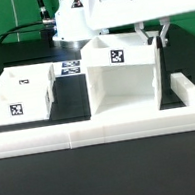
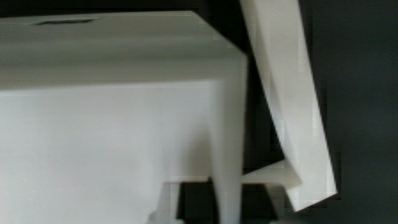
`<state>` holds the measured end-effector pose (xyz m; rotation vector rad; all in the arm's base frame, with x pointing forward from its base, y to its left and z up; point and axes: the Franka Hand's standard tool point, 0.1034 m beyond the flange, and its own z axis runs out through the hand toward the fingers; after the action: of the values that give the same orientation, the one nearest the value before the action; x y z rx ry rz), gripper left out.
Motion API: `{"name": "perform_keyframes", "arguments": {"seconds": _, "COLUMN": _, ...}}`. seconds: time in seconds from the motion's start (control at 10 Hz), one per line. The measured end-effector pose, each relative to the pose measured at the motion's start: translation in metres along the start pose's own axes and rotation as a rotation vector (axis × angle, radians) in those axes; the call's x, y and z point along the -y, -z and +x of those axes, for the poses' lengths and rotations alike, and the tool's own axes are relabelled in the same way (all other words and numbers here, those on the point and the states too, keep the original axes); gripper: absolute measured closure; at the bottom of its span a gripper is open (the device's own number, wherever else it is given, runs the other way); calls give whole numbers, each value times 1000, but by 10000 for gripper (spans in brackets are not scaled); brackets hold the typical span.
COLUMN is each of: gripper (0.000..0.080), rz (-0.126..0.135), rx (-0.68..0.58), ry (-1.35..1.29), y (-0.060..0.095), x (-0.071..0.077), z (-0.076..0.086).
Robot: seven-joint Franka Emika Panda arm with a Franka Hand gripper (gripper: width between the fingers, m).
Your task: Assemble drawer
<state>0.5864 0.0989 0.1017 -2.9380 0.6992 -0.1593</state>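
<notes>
The drawer's large white boxy housing [image 1: 123,76] stands on the table right of centre, its open side facing the front, with a square tag on its front above the opening. Two small white trays [image 1: 20,97] with tags sit together at the exterior view's left. My gripper [image 1: 155,36] is down at the top edge of the housing's right wall. In the wrist view the housing [image 2: 107,120] fills the picture, and my gripper [image 2: 228,205] has one finger on each side of the thin wall edge, closed against it.
The long low white L-shaped rail [image 1: 101,133] runs along the front and turns back at the exterior view's right. The marker board [image 1: 71,67] lies behind, between trays and housing. The robot's base stands at the back.
</notes>
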Motion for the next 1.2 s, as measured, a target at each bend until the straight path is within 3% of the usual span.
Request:
{"name": "perform_keyframes", "arguments": {"seconds": 0.2, "gripper": 755, "rz": 1, "rx": -11, "ry": -231, "y": 0, "x": 2, "z": 6}}
{"name": "perform_keyframes", "arguments": {"seconds": 0.4, "gripper": 755, "rz": 13, "rx": -21, "ry": -323, "y": 0, "x": -6, "z": 15}}
{"name": "perform_keyframes", "arguments": {"seconds": 0.8, "gripper": 755, "rz": 32, "rx": -13, "ry": -487, "y": 3, "x": 1, "z": 13}}
{"name": "perform_keyframes", "arguments": {"seconds": 1.2, "gripper": 755, "rz": 51, "rx": 36, "ry": -988, "y": 0, "x": -3, "z": 7}}
